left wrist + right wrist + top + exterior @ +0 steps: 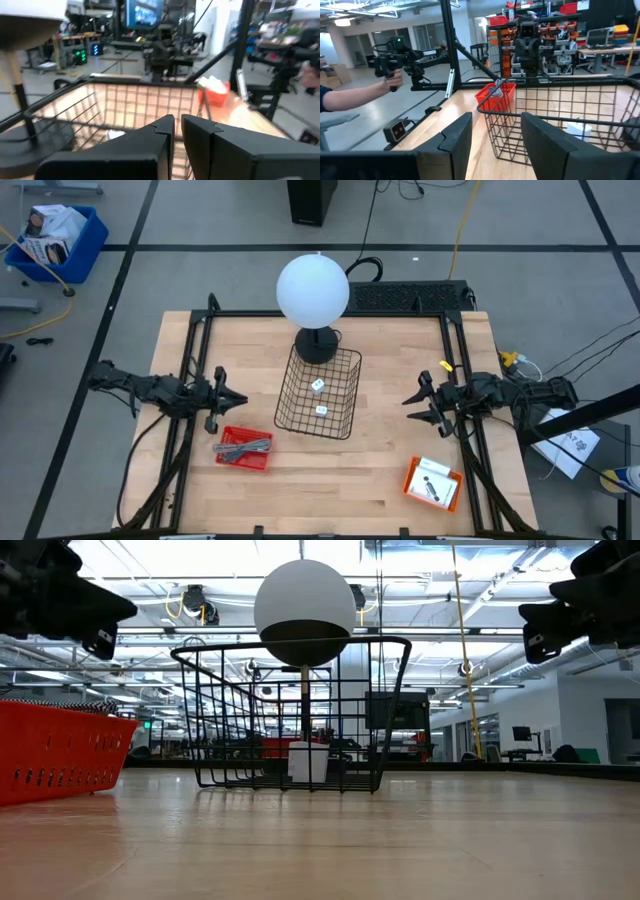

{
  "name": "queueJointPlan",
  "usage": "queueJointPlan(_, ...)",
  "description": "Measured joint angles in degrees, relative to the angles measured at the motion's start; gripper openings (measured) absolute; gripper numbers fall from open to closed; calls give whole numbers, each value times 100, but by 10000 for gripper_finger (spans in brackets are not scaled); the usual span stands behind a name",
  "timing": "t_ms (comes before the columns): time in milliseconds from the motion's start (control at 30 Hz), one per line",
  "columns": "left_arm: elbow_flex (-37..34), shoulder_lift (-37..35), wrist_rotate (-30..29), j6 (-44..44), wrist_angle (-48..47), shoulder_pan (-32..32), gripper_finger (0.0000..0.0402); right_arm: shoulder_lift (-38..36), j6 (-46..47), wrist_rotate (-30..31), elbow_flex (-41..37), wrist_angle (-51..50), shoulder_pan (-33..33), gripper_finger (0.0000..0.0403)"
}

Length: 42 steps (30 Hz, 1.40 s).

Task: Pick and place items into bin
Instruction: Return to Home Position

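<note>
High view: a wooden table (340,480) is being shown from above, with a black wire basket (300,405) standing at its middle.
Wire basket: two tiny white blocks are being held inside it and are lying apart. One block (317,385) is nearer the basket's lamp side and the other block (321,410) is nearer its opposite rim.
Lamp: a white globe lamp (313,288) on a black foot is being seen right behind the basket.
Red bin (222,442): it is being shown near the basket, off its left corner on the side away from the lamp. Slim grey pieces (245,447) are being held in it; a teal one cannot be told.
Orange bin (412,472): it is being shown well apart from the basket, off its right corner on that same side. Flat white packets (434,483) with black print are lying in it.
Left gripper (238,398): it is being held in the air just left of the basket. Its fingers are drawn almost together, with nothing between them.
Right gripper (410,408): it is being held in the air right of the basket, farther off. Its fingers are partly open and are gripping nothing.
Person: in the right wrist view a hand (390,82) is being seen beyond the basket, off the table, grasping a dark device.
</note>
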Motion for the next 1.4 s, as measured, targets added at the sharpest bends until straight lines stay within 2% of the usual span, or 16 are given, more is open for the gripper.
queueJointPlan(100, -117, 64, 195, 31, 309, -6, 42, 4, -142, 15, 0, -2, -20, 161)
queueJointPlan(367, -154, 265, 102, 23, 450, -6, 42, 32, -244, 22, -2, 192, -19, 160)
queueJointPlan(1400, -156, 278, 89, 29, 477, -6, 42, 34, -244, 29, -4, 371, -16, 164)
